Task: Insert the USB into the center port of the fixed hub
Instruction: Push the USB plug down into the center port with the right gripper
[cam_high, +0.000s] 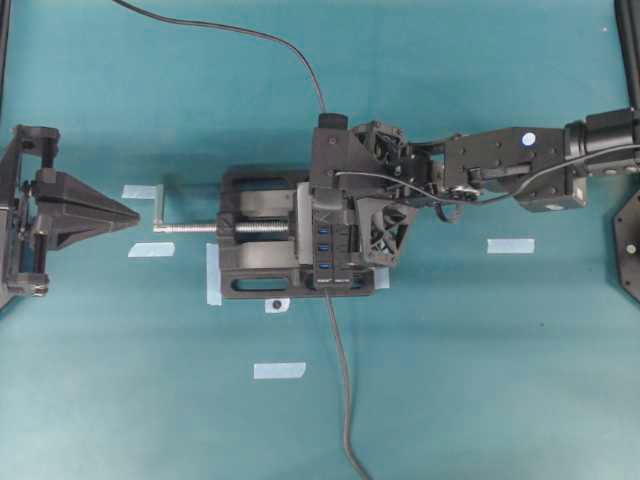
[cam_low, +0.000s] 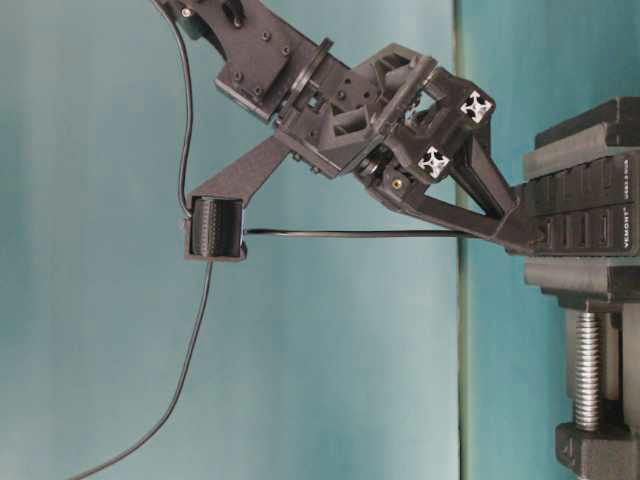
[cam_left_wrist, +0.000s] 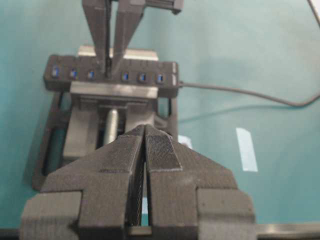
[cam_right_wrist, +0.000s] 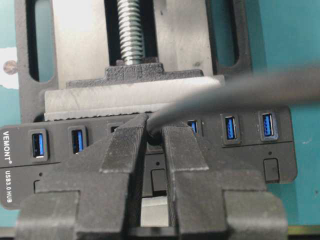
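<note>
Over the middle of the fixed hub (cam_right_wrist: 150, 150), the right end effector (cam_right_wrist: 154, 137) points down at the row of blue ports, its two fingers closed on the USB (cam_right_wrist: 156, 131), whose dark cable (cam_right_wrist: 240, 92) runs out from between them. The plug sits at the fingertips, right at the center port (cam_left_wrist: 107, 76); the fingers hide whether it is seated in the slot. The hub is clamped in a black vise (cam_high: 255, 235) with a silver screw (cam_high: 195, 228), standing on the teal counter (cam_high: 480, 380). The left end effector (cam_left_wrist: 145, 145) hangs well apart from the vise, jaws pressed together, holding nothing. Bits of pale tape (cam_high: 510, 245) lie on the counter.
</note>
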